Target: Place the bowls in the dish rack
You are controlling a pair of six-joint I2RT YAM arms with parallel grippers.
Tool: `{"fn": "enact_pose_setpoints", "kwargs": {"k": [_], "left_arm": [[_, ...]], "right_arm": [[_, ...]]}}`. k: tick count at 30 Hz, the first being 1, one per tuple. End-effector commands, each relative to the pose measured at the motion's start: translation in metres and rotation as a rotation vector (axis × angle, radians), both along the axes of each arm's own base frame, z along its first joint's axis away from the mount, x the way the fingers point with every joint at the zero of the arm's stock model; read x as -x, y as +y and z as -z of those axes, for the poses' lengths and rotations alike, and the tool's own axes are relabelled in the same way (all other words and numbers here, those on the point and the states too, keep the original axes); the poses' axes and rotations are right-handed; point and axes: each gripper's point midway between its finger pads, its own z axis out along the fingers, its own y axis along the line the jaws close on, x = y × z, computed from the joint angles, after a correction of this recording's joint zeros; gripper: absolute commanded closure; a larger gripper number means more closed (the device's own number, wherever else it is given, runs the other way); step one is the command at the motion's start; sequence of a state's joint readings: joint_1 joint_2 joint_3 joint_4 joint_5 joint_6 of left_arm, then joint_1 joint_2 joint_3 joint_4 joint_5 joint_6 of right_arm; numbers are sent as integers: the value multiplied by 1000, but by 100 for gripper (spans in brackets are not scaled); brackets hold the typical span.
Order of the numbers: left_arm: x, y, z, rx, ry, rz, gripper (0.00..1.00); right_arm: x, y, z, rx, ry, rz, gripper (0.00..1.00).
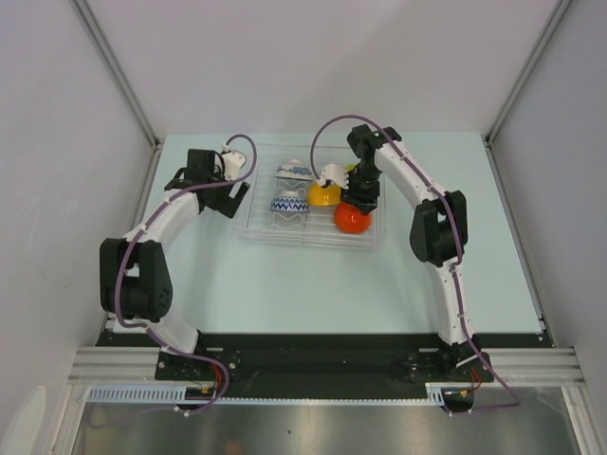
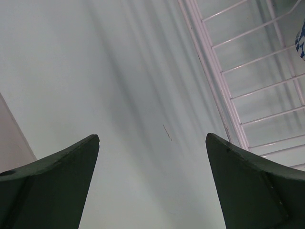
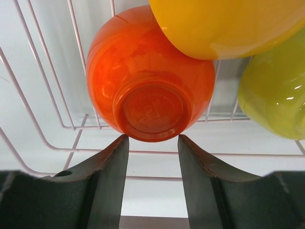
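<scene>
The clear dish rack [image 1: 313, 237] stands mid-table with all the bowls in it. Two white bowls with blue patterns sit at its left, one in front [image 1: 289, 204] and one behind [image 1: 292, 172]. An orange-yellow bowl [image 1: 323, 194] [image 3: 228, 26] and a yellow-green bowl [image 3: 274, 90] sit further right. A red-orange bowl [image 1: 352, 219] [image 3: 150, 81] lies bottom-up on the rack's wires [image 3: 47, 95]. My right gripper [image 1: 360, 201] [image 3: 152, 138] hangs over it, open, fingertips [image 3: 123, 143] at the foot ring's edges. My left gripper [image 1: 235, 199] [image 2: 152, 136] is open and empty over bare table, left of the rack.
The rack's left wall [image 2: 214, 86] runs just right of my left fingers, with a sliver of a blue-patterned bowl [image 2: 301, 40] beyond. White enclosure walls [image 1: 57, 142] close in both sides and the back of the pale table [image 1: 285, 294].
</scene>
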State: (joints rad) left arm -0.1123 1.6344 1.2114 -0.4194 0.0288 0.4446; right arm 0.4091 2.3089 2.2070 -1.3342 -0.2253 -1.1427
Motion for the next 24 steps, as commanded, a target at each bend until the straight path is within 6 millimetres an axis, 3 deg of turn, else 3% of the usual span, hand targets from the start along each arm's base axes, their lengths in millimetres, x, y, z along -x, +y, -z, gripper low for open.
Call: {"fn": "enact_pose_setpoints", "kwargs": {"k": [1,8,15,20,24], "left_arm": [[6,-22,1,53,12,48,0],[6,-23,-2,56,7,48,0],[5,-22,0,53,6,43,0],[5,-26,6,56,20,48,0],[7,-25,5,50,15,49,0]], "right_arm": [[38,-18,-37,49,66,-29,49],[17,-25,-50,73,-26,-9,49],[-11,-3,-76,-56,-161,36,49],[-36,14,-67,-110,-244,88,50],[-43,22,-50,-107,-237,102,50]]}}
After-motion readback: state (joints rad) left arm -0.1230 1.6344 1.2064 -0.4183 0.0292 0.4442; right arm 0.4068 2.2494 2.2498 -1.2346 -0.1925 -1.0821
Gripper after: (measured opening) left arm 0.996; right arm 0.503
